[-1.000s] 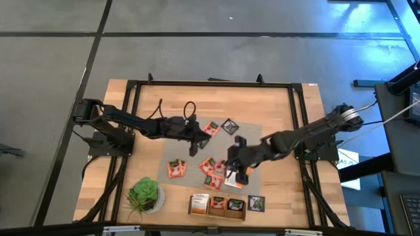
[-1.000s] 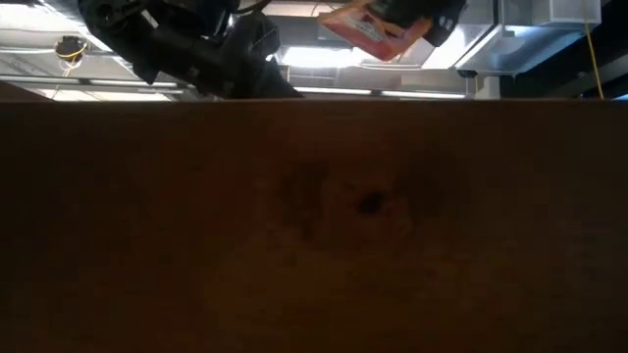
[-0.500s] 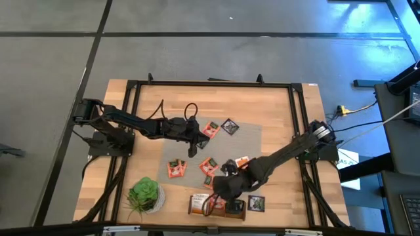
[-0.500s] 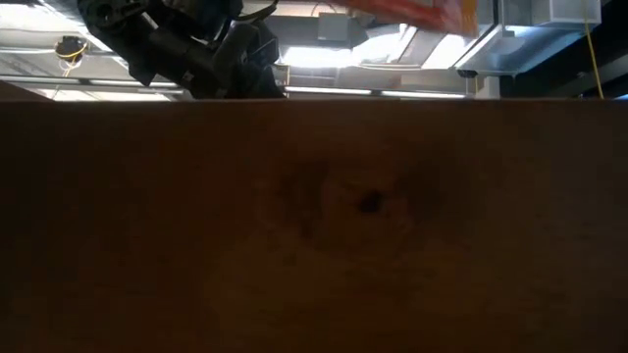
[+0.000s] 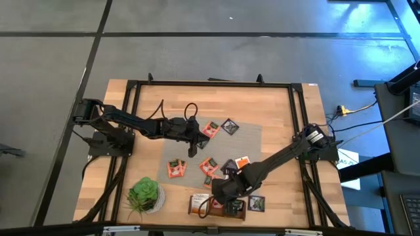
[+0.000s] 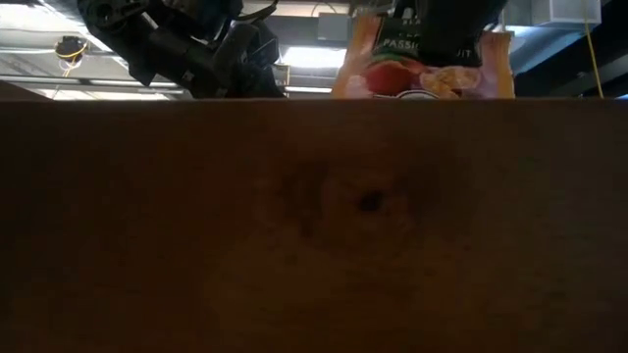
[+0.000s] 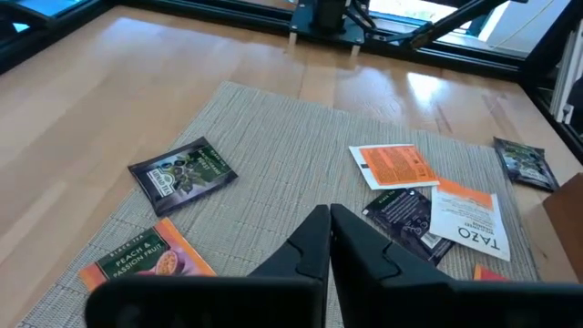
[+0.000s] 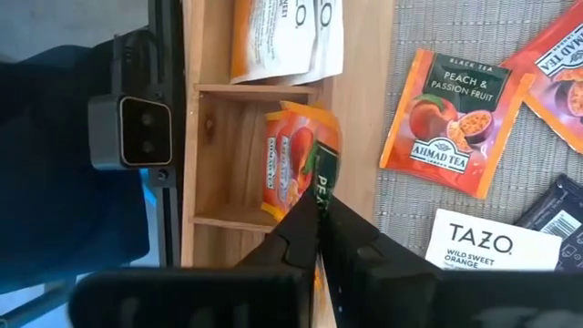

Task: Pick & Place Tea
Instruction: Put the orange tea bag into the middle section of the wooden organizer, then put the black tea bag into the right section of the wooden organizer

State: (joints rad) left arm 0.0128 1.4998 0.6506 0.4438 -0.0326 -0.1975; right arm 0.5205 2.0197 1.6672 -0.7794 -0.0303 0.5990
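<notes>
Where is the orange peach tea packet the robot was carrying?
In the right wrist view, the orange peach sachet sits pinched in the right gripper, inside the wooden box's middle compartment, at the table's near edge beside the potted plant.

In the low view a wooden wall (image 6: 314,226) fills most of the frame, hiding the surface; only the top of an orange sachet (image 6: 422,74) shows above it. From overhead, the right pincer (image 5: 220,196) covers the wooden organizer's (image 5: 197,211) middle compartment.

Sachet (image 8: 296,159) in box (image 8: 208,155) middle compartment (mat (image 8: 387,196) beside).
</notes>
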